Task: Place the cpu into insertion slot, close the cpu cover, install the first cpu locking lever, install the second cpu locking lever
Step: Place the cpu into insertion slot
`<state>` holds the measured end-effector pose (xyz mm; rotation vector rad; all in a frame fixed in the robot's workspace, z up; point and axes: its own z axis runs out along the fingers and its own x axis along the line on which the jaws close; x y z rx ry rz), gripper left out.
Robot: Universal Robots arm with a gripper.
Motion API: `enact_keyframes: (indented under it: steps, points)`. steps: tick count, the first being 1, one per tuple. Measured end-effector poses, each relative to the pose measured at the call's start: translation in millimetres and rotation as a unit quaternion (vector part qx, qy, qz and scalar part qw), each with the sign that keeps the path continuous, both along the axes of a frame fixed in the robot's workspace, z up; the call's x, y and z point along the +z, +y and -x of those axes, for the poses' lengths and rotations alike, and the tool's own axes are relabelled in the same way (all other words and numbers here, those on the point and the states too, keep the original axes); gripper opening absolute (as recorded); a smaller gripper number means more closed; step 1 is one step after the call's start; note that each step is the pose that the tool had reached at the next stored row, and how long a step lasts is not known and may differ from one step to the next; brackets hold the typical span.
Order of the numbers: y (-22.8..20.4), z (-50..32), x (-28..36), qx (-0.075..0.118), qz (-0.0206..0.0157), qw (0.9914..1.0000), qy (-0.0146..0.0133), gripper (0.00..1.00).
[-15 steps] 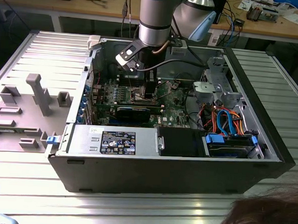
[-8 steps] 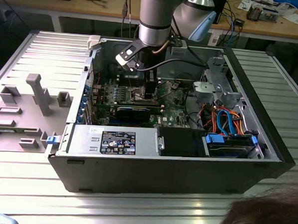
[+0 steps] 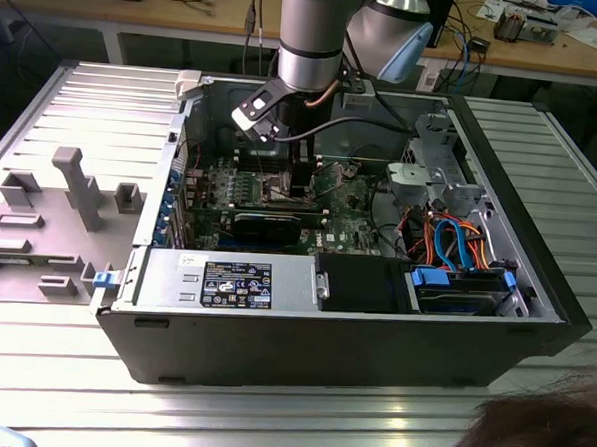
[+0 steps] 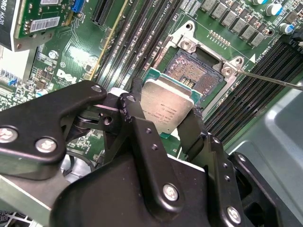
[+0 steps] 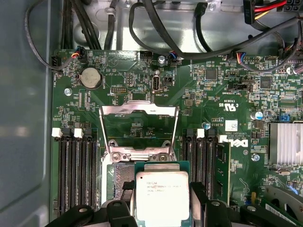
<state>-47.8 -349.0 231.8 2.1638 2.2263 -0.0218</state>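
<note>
Firmly, end effector [image 4: 164, 113] grips cpu [image 4: 166, 108]; first wrist view shows cover [image 5: 138, 111] raised.

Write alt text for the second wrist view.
The end effector grips the cpu by two opposite edges, holding it partly over the open insertion slot, whose dark contacts are partly exposed. Green board and long black slots surround it.

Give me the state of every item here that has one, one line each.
Small square silvery-grey cpu: gripped, not seated in the slot.
Black gripper: shut on the cpu.
Square grey-rimmed insertion slot: uncovered, contacts exposed.
Silvery metal frame cpu cover: raised open.
Dark computer case: lying flat, side open.
</note>
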Motion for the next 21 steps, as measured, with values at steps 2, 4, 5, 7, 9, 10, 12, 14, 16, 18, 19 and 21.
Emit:
enact_keyframes:
  steps: [2,4,5,7,9,10,12,14,16,18,19,21]
  points:
    - [1.1,0.1,-0.3,0.000,0.0000,1.00000,0.0000,0.55]
    - [1.2,0.2,-0.4,0.000,0.0001,1.00000,0.0000,0.55]
    - [1.2,0.2,-0.4,0.000,0.0001,1.00000,0.0001,0.55]
    - [1.3,0.2,-0.7,0.000,0.0000,1.00000,0.0000,0.55]
    - [1.5,0.7,-0.9,0.000,0.0000,1.00000,0.0000,0.55]
    - [1.6,0.9,-1.0,0.000,0.0000,1.00000,0.0000,0.55]
    - [2.0,1.3,-1.4,0.000,-0.0001,1.00000,-0.0001,0.55]
    - [3.5,1.7,-1.7,0.000,0.0001,1.00000,0.0001,0.55]
    - [5.4,1.7,-2.2,0.000,-0.0001,1.00000,0.0000,0.55]
    - [6.2,1.6,-2.7,0.000,0.0000,1.00000,0.0000,0.55]
    - [6.3,1.6,-3.0,0.000,0.0000,1.00000,0.0000,0.55]
    - [6.6,1.7,-3.6,0.000,0.0000,1.00000,0.0000,0.55]
